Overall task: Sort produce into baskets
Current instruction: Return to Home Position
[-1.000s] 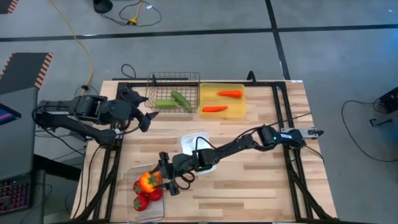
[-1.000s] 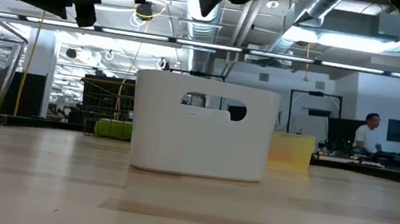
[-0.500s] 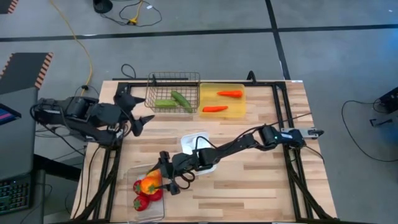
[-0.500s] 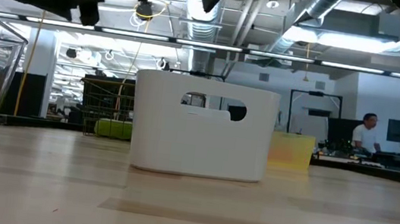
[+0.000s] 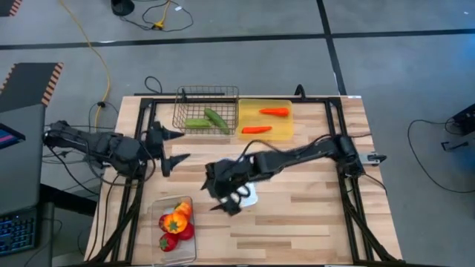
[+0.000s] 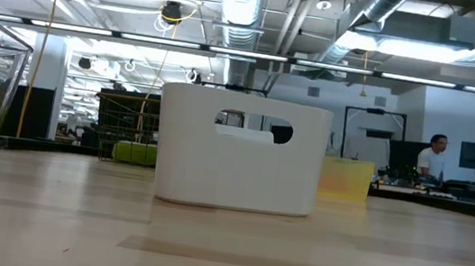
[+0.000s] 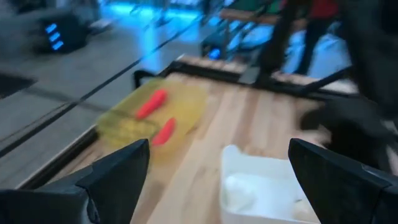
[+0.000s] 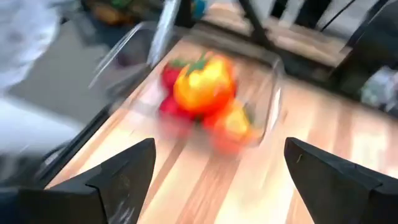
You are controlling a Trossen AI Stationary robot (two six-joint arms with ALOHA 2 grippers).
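Upper middle of the high view: a dark wire mesh basket (image 5: 208,89) holds two green cucumbers (image 5: 197,123) lying side by side. Just right of it, a flat yellow tray (image 5: 249,108) carries two orange carrots (image 5: 274,112). At lower left, a clear tub (image 5: 156,210) holds orange-red peppers (image 5: 176,219) above red fruits (image 5: 169,242). A white tray (image 5: 250,198) sits near centre, partly covered.

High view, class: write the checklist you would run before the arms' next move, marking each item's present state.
1. Left gripper open and empty: ok.
2. Right gripper open and empty: ok.
3. Cucumbers inside the wire basket: ok.
4. Carrots on the yellow tray: ok.
5. Peppers and red fruits in the clear tub: ok.
6. White tray contents: cannot tell; the right arm hides most of it.
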